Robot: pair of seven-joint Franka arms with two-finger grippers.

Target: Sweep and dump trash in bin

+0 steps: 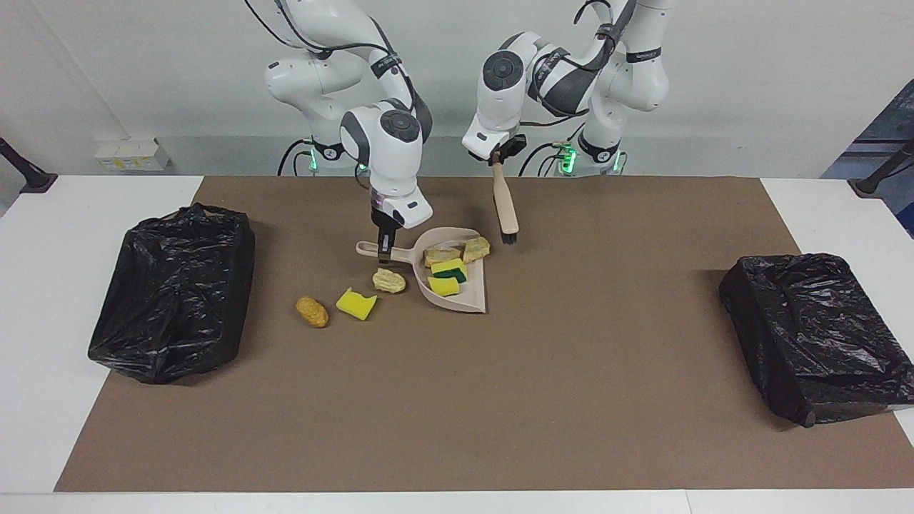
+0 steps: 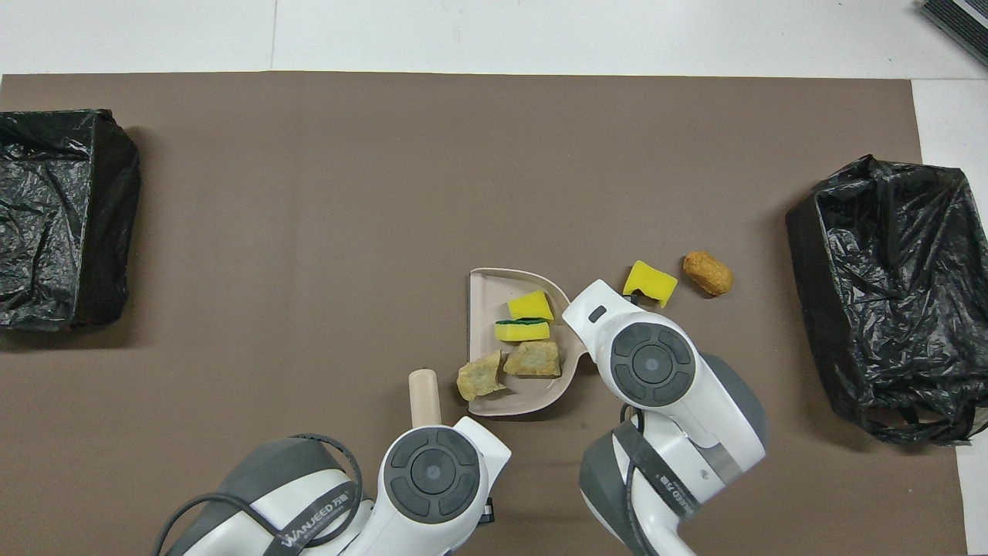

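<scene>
Beige plastic marks both tools. The right pincer (image 1: 385,251) is clamped on the handle of the beige plastic dustpan (image 1: 468,300), whose pan rests on the brown paper mat (image 1: 571,392) covering the middle of the white surface (image 1: 43,235), about midway between the surface's two ends and toward the robots' edge. The left pincer (image 1: 498,158) is up in the air, closed on the top of the beige brush with dark bristles (image 1: 504,203); the brush hangs nearly upright, bristles down, over the mat just beside the dustpan's rim on the left arm's side, clear of it.

Four pieces of the trash lie in the dustpan: a tan bread-like lump (image 1: 440,255), a second tan lump (image 1: 476,249) at the rim nearest the brush, a yellow sponge piece with a green face (image 1: 450,270) and a plain yellow sponge piece (image 1: 443,286) farthest from the robots. Three more lie on the mat toward the right arm's end: a pale bread-like lump (image 1: 389,280) just beside the dustpan under its handle, then a notched yellow sponge piece (image 1: 355,303), then a brown oval lump (image 1: 312,312).

A bin lined with a black plastic bag (image 1: 175,293) stands at the right arm's end of the surface, near the brown lump; a second black-bagged bin (image 1: 814,335) stands at the left arm's end, well apart from everything.
</scene>
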